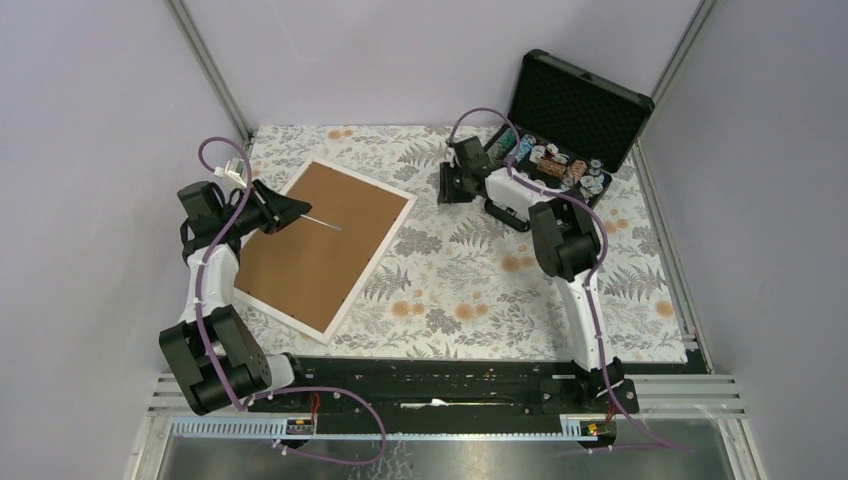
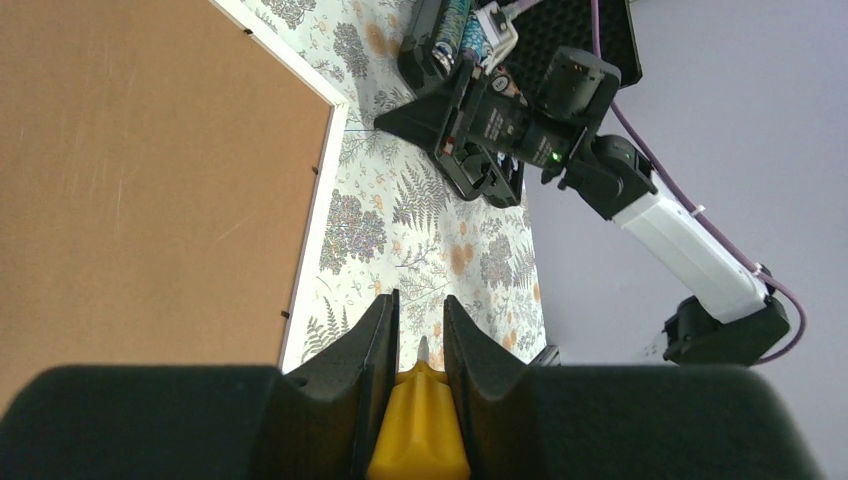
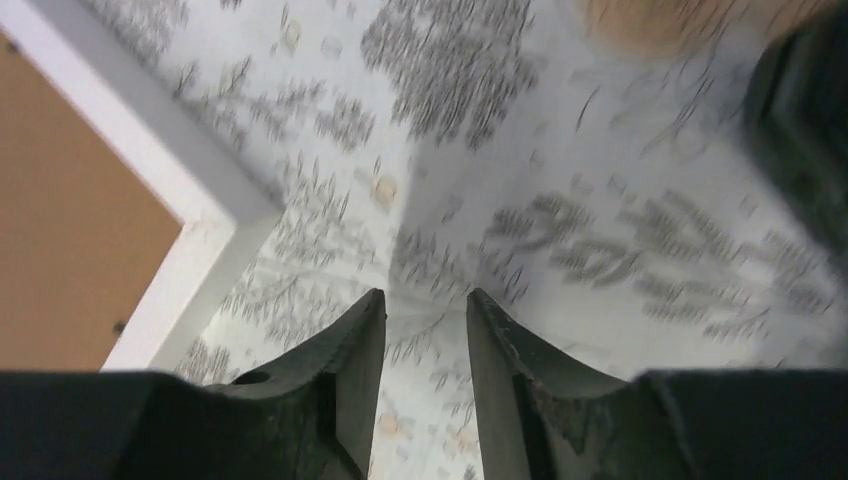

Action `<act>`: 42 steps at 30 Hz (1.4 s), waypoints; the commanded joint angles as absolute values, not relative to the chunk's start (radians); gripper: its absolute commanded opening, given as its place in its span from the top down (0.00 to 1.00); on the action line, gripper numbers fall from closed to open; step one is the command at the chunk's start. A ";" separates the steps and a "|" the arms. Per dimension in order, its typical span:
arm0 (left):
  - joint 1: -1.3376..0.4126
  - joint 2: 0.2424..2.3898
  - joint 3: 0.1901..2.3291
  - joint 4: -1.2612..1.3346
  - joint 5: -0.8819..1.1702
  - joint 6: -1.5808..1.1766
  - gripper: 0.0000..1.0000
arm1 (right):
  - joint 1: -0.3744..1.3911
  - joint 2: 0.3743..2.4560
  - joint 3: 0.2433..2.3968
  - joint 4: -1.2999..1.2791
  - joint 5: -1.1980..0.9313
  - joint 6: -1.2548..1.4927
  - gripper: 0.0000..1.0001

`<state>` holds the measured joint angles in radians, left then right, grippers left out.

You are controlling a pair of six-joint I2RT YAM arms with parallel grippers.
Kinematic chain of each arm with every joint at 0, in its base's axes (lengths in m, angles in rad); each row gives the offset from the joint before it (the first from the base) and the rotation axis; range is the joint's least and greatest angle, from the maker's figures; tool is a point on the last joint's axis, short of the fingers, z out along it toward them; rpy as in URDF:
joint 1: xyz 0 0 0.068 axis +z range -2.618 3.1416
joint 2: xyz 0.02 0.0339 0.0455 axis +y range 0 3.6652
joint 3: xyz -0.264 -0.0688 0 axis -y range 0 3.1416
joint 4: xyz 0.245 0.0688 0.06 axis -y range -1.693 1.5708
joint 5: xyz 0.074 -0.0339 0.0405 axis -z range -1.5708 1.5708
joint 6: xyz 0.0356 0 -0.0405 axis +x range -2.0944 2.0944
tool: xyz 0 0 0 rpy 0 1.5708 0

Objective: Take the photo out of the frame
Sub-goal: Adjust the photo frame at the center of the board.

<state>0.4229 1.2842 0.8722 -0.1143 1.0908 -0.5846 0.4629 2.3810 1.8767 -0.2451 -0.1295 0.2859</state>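
Note:
The frame [image 1: 320,245] lies face down on the left of the table, its brown back up inside a narrow white border. The photo is hidden beneath that back. My left gripper [image 1: 290,208] hovers over the frame's far left part, shut on a yellow-handled screwdriver [image 2: 420,430] whose thin metal shaft [image 1: 322,222] points across the brown back. The left wrist view shows the frame's back [image 2: 150,170] to the left of the left gripper [image 2: 420,300]. Just beyond the frame's far right corner [image 3: 215,240], low over the cloth, my right gripper [image 1: 447,185] is open and holds nothing [image 3: 425,295].
An open black foam-lined case [image 1: 575,110] with poker chips stands at the back right, close behind the right arm. A floral cloth [image 1: 480,270] covers the table. Grey walls and metal rails enclose the table on the left, back and right.

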 commanded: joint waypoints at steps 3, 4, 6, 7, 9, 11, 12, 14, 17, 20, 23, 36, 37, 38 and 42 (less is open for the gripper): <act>0.431 1.268 0.863 -0.063 1.133 -0.581 1.00 | 0.568 2.157 1.677 -0.206 -0.215 0.342 0.40; 0.430 1.269 0.860 -0.052 1.135 -0.592 1.00 | 0.587 2.138 1.667 -0.206 -0.215 0.342 0.40; 0.431 1.267 0.854 -0.041 1.136 -0.599 1.00 | 0.617 2.107 1.645 -0.206 -0.215 0.342 0.40; 0.430 1.265 0.852 -0.039 1.135 -0.599 1.00 | 0.630 2.095 1.639 -0.206 -0.215 0.342 0.40; 0.430 1.260 0.849 -0.038 1.136 -0.599 1.00 | 0.656 2.088 1.630 -0.206 -0.215 0.342 0.40; 0.430 1.257 0.849 -0.038 1.138 -0.600 1.00 | 0.685 2.100 1.640 -0.206 -0.215 0.342 0.40; 0.430 1.255 0.850 -0.038 1.138 -0.601 1.00 | 0.699 2.110 1.650 -0.206 -0.215 0.342 0.40; 0.430 1.254 0.848 -0.035 1.139 -0.604 1.00 | 0.720 2.134 1.668 -0.206 -0.215 0.342 0.40; 0.432 1.253 0.847 -0.034 1.142 -0.605 1.00 | 0.748 2.184 1.712 -0.206 -0.215 0.342 0.40; 0.434 1.249 0.847 -0.036 1.144 -0.603 1.00 | 0.773 2.223 1.746 -0.284 0.067 0.588 0.04; 0.437 1.247 0.844 -0.038 1.147 -0.600 1.00 | 0.786 2.269 1.785 -0.275 0.109 0.600 0.04; 0.455 1.253 0.839 -0.043 1.160 -0.593 1.00 | 0.829 2.372 1.846 -0.355 0.259 0.593 0.26; 0.457 1.253 0.839 -0.044 1.161 -0.592 1.00 | 0.829 2.371 1.834 -0.358 0.257 0.588 0.27; 0.458 1.252 0.839 -0.047 1.162 -0.590 1.00 | 0.829 2.367 1.818 -0.359 0.255 0.583 0.28; 0.462 1.249 0.843 -0.054 1.165 -0.585 1.00 | 0.830 2.352 1.773 -0.367 0.274 0.529 0.38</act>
